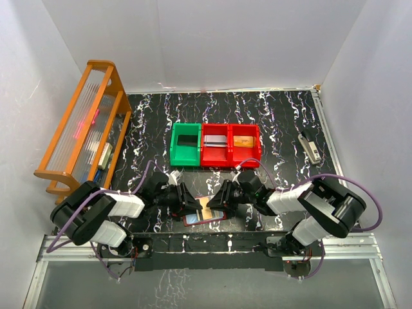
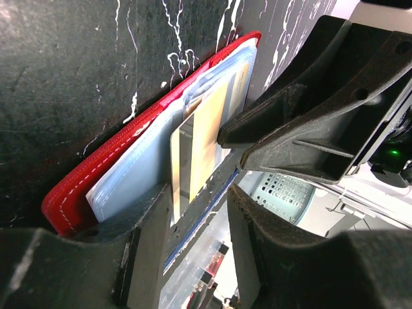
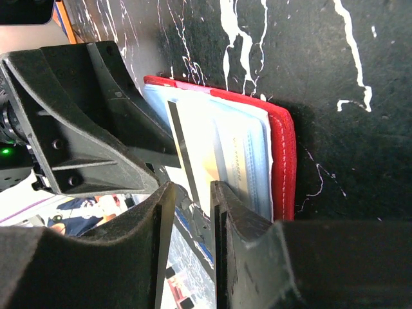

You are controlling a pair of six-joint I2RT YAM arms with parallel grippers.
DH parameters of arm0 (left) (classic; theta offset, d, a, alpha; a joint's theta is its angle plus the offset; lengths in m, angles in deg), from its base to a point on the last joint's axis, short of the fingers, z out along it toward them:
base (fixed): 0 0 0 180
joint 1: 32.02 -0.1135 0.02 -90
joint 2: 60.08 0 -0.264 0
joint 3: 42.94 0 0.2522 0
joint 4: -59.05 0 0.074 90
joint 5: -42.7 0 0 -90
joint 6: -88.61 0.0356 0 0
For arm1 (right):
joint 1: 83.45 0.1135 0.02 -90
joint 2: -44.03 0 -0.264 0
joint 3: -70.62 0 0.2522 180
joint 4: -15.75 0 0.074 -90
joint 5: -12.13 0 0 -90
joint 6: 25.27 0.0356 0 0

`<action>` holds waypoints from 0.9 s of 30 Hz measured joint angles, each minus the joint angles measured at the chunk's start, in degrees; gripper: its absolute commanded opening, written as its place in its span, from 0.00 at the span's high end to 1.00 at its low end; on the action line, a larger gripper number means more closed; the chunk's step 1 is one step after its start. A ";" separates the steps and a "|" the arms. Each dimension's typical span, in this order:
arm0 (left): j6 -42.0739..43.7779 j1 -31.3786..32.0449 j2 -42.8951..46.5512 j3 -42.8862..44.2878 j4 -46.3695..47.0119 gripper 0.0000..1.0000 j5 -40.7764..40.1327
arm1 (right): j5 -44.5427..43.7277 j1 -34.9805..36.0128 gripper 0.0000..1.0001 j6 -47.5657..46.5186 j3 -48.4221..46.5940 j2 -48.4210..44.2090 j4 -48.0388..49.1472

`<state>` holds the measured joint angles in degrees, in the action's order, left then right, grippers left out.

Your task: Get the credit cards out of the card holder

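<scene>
Status: left gripper (image 2: 196,193) has its fingers apart, straddling a gold credit card (image 2: 201,145) that has a dark stripe. Can't tell whether the pads actually press it. Right gripper (image 3: 193,188) shows a narrow gap with the same card's end running into it, and the pinch can't be confirmed there either. Each gripper's tip shows in the other's wrist view, right up against the card from the opposite side.

The card is tilted up out of the pale blue plastic sleeves (image 3: 244,151). Its long axis runs front-back, across the holder's long red stitched edge, between the two grippers.

The card holder (image 1: 205,220) lies open and flat, sleeves up. Its long axis runs left-right, and it sits near the table's front edge between the two arm bases.

The table (image 1: 283,116) is black with white marbling, with white walls on three sides. A green bin (image 1: 175,145) and two red bins (image 1: 230,158) stand in a row mid-table, well apart from the holder. An orange rack (image 1: 71,138) stands along the left wall, and a small grey object (image 1: 310,147) lies far right.

Room to move: a bare strip of tabletop lies between the holder and the bins. Both arms crowd the holder's left and right sides, and a metal rail (image 1: 212,248) runs just behind the front edge.
</scene>
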<state>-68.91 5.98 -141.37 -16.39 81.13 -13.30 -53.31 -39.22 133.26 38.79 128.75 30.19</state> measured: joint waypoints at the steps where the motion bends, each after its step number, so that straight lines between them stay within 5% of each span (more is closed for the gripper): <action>1: -0.33 0.00 -0.20 -0.13 0.42 0.65 0.04 | 0.00 0.00 0.72 0.15 0.07 0.02 0.28; 10: 0.07 0.09 0.11 -0.04 -0.33 0.99 0.04 | -0.15 0.00 0.73 0.52 0.24 0.02 0.57; 27: 9.70 0.35 9.60 4.04 -18.84 1.00 -3.13 | 0.11 0.02 0.69 -2.29 -1.25 -3.04 -5.57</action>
<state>-59.21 6.33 -131.78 -12.34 62.29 -16.42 -53.20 -39.20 130.97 37.54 125.72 24.62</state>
